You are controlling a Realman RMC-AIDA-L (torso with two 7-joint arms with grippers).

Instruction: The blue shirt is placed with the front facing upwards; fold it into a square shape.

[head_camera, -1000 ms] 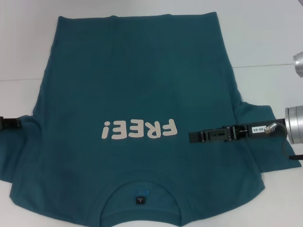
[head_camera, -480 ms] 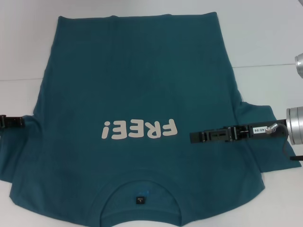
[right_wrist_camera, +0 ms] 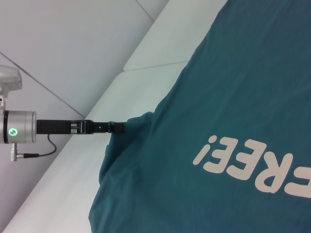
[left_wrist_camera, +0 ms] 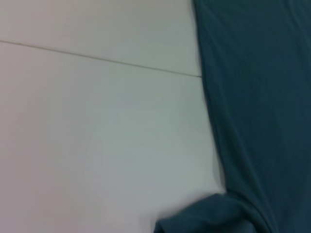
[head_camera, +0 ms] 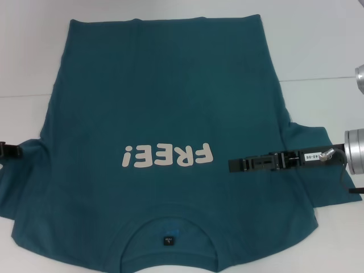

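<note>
Over on the left, the left gripper [head_camera: 19, 149] comes in low from the edge and meets the outer edge of the blue shirt [head_camera: 165, 96] at its left sleeve; the right wrist view shows its tip [right_wrist_camera: 121, 127] right at a raised bunch of sleeve cloth, though whether the jaws are apart or pinched on the cloth I cannot tell. The shirt lies spread flat on the white table [head_camera: 318, 45], front up, collar nearest the robot, its cream "FREE!" print [head_camera: 168, 154] between the two claws. On the right, the right gripper [head_camera: 232, 165] reaches in over the right sleeve, its tip just beside the print; its jaws' state I cannot tell.
</note>
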